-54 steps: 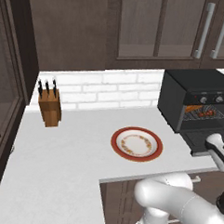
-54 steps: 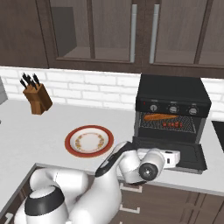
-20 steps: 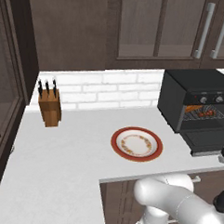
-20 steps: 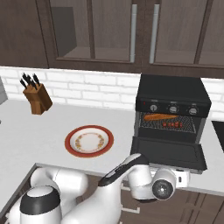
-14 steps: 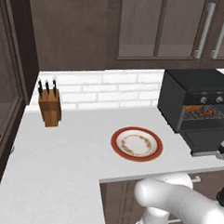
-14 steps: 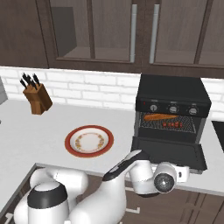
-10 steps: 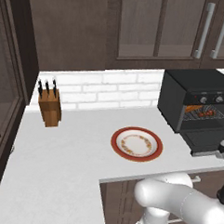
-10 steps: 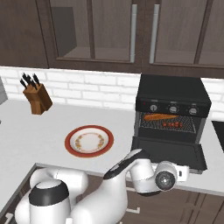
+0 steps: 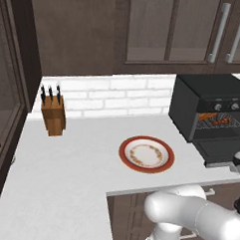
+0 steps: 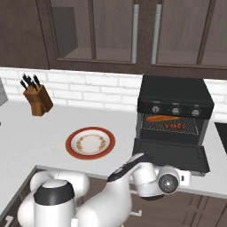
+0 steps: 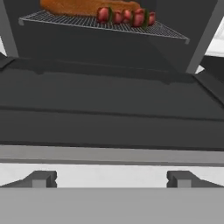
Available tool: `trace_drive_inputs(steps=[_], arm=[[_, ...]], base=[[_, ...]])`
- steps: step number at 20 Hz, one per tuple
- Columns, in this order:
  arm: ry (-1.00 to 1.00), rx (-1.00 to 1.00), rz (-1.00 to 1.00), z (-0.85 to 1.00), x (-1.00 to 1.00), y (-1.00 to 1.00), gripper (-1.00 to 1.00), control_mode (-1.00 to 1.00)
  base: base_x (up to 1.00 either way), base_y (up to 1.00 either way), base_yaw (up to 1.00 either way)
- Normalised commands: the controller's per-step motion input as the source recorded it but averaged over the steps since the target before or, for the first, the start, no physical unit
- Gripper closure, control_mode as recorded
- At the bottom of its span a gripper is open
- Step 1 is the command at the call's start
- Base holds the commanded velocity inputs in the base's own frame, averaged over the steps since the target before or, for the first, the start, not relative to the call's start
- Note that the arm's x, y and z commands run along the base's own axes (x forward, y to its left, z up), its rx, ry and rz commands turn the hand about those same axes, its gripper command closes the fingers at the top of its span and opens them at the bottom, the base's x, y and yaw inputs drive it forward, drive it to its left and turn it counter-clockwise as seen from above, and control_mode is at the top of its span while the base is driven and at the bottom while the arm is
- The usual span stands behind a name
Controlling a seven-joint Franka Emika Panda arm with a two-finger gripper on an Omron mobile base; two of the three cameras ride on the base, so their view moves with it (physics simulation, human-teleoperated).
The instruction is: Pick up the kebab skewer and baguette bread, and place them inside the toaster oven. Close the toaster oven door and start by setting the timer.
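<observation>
Toaster oven door (image 11: 109, 118) hangs open just ahead of my tool (image 11: 109, 177), whose jaws are spread, empty. Baguette bread (image 11: 83, 8) and kebab skewer (image 11: 127, 15) lie on the rack beyond. Closing comes next, I judge: lift the door's edge.

Baguette bread (image 11: 87, 6) top cut by frame edge.

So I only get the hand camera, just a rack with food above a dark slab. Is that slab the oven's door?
Observer: Yes, the toaster oven door hangs open, dropped flat over the counter.
Visitor: Anything left outside to load?
Observer: No, the plate beside the toaster oven holds no food.
Visitor: Where are the controls?
Observer: A row of knobs runs above the opening where the baguette bread and kebab skewer lie.
</observation>
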Motion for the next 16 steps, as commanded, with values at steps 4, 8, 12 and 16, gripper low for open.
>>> trace_drive_inputs(steps=[4, 8, 12, 16], arm=[[0.01, 0.00, 0.00, -0.31, 0.00, 0.00, -1.00, -1.00], [0.00, 0.00, 0.00, -0.23, 0.00, 0.00, -1.00, -1.00], [0.00, 0.00, 0.00, -0.15, 0.05, 0.00, -1.00, -1.00], [0.00, 0.00, 0.00, -0.08, 0.23, 0.00, -1.00, -1.00]], base=[[0.00, 0.00, 0.00], [0.00, 0.00, 0.00], [0.00, 0.00, 0.00], [0.00, 0.00, 0.00]])
